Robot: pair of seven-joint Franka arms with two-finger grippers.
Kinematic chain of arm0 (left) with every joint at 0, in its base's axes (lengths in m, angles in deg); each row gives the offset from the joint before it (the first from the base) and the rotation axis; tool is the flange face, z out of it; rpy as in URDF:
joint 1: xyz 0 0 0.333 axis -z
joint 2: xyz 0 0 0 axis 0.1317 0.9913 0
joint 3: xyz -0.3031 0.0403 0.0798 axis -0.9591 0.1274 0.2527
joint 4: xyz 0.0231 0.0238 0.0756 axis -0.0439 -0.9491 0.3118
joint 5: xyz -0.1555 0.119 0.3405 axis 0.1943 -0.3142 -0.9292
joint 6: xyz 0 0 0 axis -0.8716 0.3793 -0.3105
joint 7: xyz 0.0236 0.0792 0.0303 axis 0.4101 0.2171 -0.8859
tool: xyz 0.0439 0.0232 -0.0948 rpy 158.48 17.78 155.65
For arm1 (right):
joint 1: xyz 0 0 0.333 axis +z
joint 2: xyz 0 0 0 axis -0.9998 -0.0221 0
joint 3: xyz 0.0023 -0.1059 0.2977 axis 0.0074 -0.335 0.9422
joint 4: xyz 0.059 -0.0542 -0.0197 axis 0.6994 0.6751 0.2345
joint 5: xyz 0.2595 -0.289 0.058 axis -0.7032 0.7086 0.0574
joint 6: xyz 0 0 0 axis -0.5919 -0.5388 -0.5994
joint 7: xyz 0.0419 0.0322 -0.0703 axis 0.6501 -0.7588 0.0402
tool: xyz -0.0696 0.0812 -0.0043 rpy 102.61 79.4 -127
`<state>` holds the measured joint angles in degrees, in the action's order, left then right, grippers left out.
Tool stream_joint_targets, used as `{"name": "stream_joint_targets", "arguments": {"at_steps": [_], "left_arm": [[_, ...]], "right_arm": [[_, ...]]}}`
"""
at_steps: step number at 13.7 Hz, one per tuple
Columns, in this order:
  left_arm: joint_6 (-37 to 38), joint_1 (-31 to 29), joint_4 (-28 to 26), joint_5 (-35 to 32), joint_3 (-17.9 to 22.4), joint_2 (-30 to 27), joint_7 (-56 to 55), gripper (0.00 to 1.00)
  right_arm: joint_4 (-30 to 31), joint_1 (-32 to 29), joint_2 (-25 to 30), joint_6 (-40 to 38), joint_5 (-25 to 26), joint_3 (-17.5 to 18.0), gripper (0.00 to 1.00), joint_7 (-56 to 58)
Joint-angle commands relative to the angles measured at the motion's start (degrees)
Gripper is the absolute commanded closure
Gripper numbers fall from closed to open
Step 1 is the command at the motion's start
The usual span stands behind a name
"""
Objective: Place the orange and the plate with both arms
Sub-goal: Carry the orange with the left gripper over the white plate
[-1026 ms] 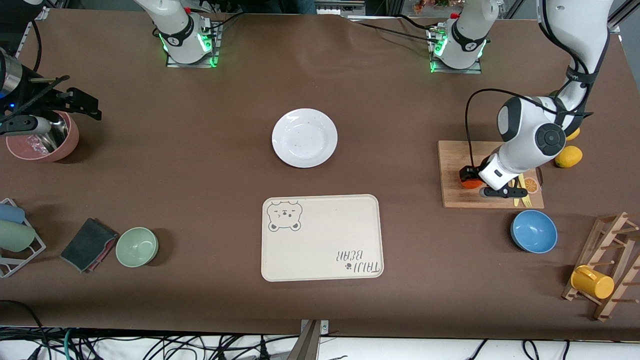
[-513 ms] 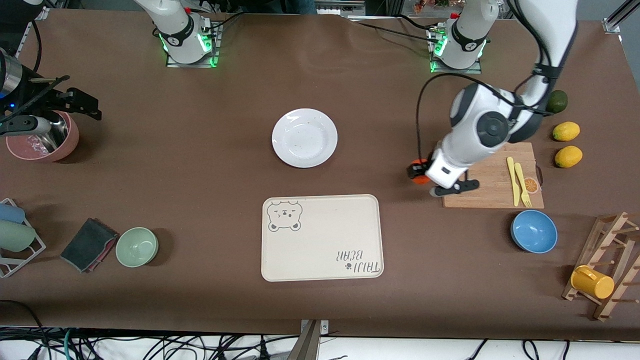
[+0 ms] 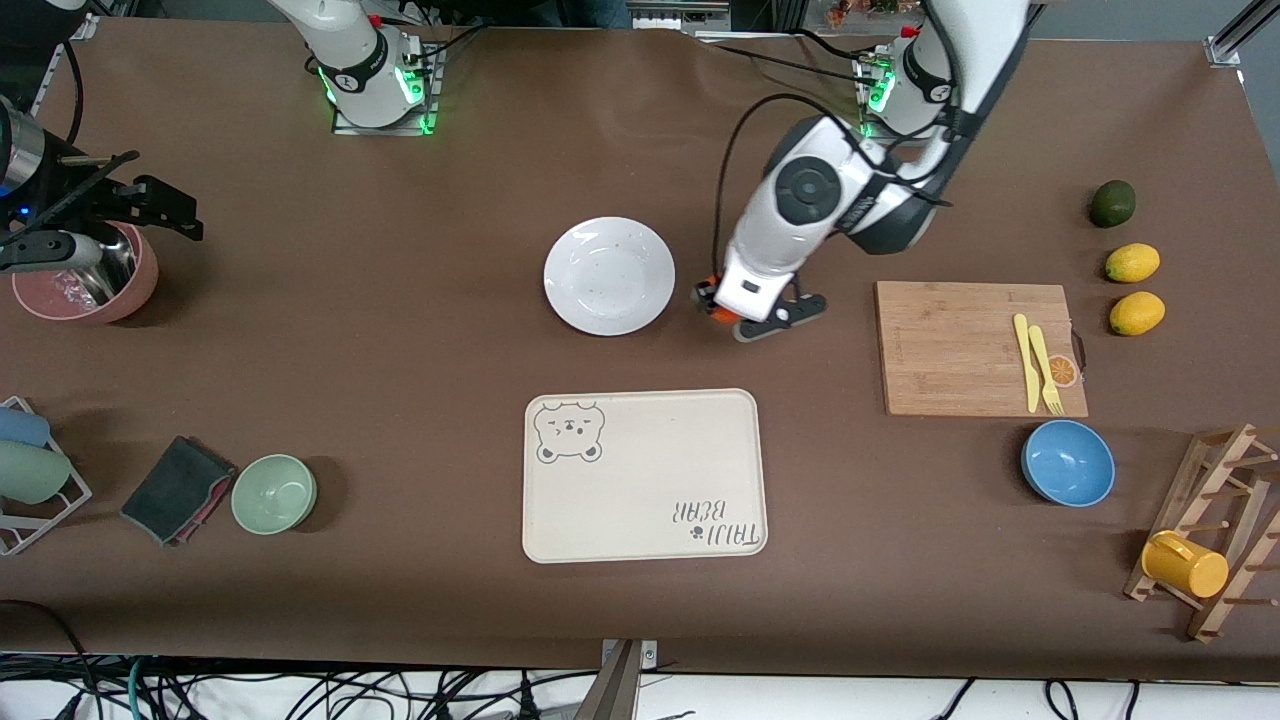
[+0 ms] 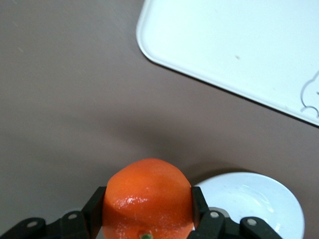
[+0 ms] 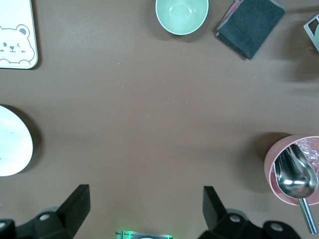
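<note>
left claw (image 3: 722, 308): clamped on the orange (image 3: 709, 304), up in the air just off the plate's edge, frame centre in the front view.
orange: gripped on both flanks in the left wrist view, over bare table (image 3: 400, 330).
plate (image 3: 609, 275): upper centre of frame, on the table, beside the orange.
key relation: from your left claw the plate lies toward the right arm's end; judged a short sideways carry.
right claw (image 5: 144, 211): spread wide, holding nothing, waiting over the table near a pink bowl (image 5: 294, 169).

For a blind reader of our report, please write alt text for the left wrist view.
The left gripper holds a glossy orange between its black fingers, above the brown table. Part of a white plate shows beside the orange, and a corner of a cream tray lies past it.
</note>
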<state>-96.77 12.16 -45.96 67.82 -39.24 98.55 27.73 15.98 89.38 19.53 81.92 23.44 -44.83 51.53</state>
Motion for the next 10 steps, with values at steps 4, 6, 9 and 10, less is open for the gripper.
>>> {"name": "stream_joint_targets", "arguments": {"at_steps": [4, 6, 9, 10], "left_arm": [[0.8, 8.7, 13.7, -0.1, 0.7, 12.7, -9.3, 1.0], [0.7, 9.9, 15.9, -0.2, 0.7, 16.1, -10.1, 1.0], [0.6, 11.6, 16.2, 0.0, 0.7, 18.1, -10.3, 1.0], [0.6, 12.3, 16.2, 0.0, 0.7, 18.6, -10.3, 0.98]], "right_arm": [[-1.3, 0.0, -0.3, -1.1, -0.3, 0.0, 0.0, 0.3], [-1.3, -0.1, -0.3, -1.1, -0.2, 0.0, 0.0, 0.3], [-1.3, 0.0, -0.3, -1.2, -0.2, 0.0, 0.0, 0.3], [-1.3, 0.0, -0.3, -1.2, -0.2, 0.1, 0.0, 0.3]]}}
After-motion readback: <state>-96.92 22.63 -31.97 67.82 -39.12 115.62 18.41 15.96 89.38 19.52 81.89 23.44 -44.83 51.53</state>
